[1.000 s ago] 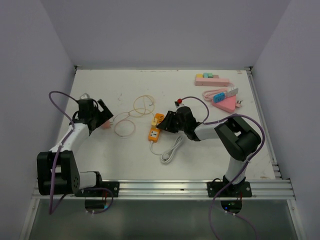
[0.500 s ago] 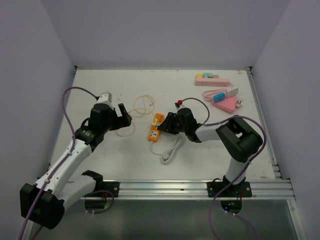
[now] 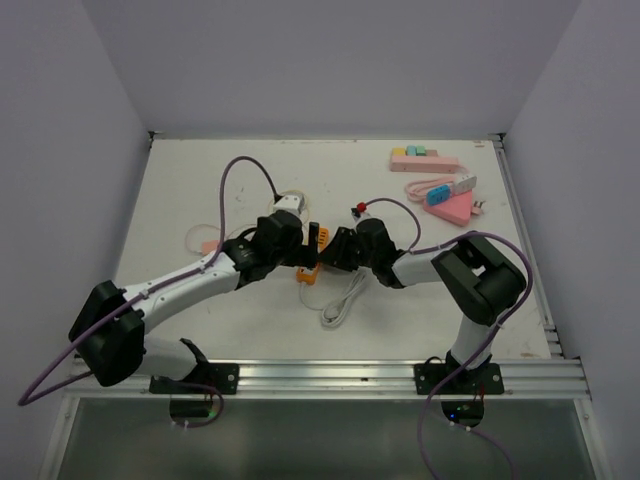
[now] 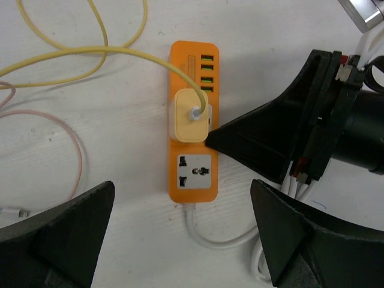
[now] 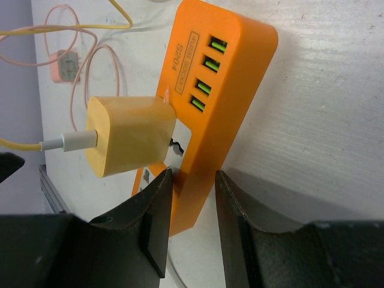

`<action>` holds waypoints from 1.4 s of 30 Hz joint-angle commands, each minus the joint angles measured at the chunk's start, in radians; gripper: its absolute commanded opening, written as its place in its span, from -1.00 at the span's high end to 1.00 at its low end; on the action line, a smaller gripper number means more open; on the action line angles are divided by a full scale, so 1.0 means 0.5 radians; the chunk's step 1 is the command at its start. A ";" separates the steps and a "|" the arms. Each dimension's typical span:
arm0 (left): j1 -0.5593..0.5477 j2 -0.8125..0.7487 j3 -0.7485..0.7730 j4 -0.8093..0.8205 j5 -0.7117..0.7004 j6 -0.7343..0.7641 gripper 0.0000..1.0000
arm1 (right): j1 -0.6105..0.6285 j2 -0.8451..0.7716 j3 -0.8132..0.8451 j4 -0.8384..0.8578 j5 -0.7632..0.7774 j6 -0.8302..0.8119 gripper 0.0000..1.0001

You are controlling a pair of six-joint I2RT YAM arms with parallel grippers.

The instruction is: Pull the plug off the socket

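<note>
The left gripper point(image 4: 182, 192) hangs above the table with its jaws spread wide, holding nothing, one finger on either side of the orange power strip point(image 5: 234, 66). The strip lies flat and has two mains sockets. One holds the single yellow charger plug point(image 4: 191, 114), whose yellow cable point(image 4: 99, 53) runs off to the left; the other socket point(image 4: 193, 169) is bare. Its four green USB ports point(image 4: 207, 72) are bare too. The right gripper point(image 5: 192, 177) pinches the strip's near edge between almost closed jaws.
</note>
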 commanded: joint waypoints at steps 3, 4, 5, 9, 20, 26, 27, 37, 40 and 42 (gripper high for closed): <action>-0.042 0.249 0.233 0.184 -0.222 0.064 -0.94 | 0.017 0.087 -0.127 -0.179 -0.065 -0.012 0.28; -0.045 0.286 0.249 0.187 -0.256 0.067 -0.91 | 0.014 0.096 -0.133 -0.164 -0.078 0.006 0.28; -0.042 0.356 0.264 0.193 -0.272 0.067 -0.89 | 0.017 0.114 -0.136 -0.145 -0.081 0.013 0.28; -0.045 0.513 0.359 0.194 -0.296 0.080 -0.74 | 0.017 0.130 -0.145 -0.124 -0.093 0.022 0.29; -0.045 0.759 0.458 0.114 -0.394 0.040 -0.09 | 0.017 0.185 -0.148 -0.093 -0.115 0.040 0.29; -0.045 0.762 0.436 0.111 -0.327 -0.003 0.63 | 0.014 0.213 -0.136 -0.124 -0.096 0.034 0.28; -0.045 0.756 0.433 0.111 -0.324 -0.009 0.75 | 0.014 0.216 -0.130 -0.133 -0.093 0.031 0.28; 0.016 0.496 0.445 0.126 -0.287 -0.061 1.00 | 0.014 0.268 -0.017 -0.488 0.066 -0.088 0.33; 0.068 0.428 0.464 0.129 -0.266 -0.071 1.00 | 0.014 0.292 0.014 -0.568 0.133 -0.098 0.34; 0.090 0.397 0.482 0.123 -0.263 -0.074 1.00 | 0.017 0.302 0.036 -0.633 0.155 -0.098 0.34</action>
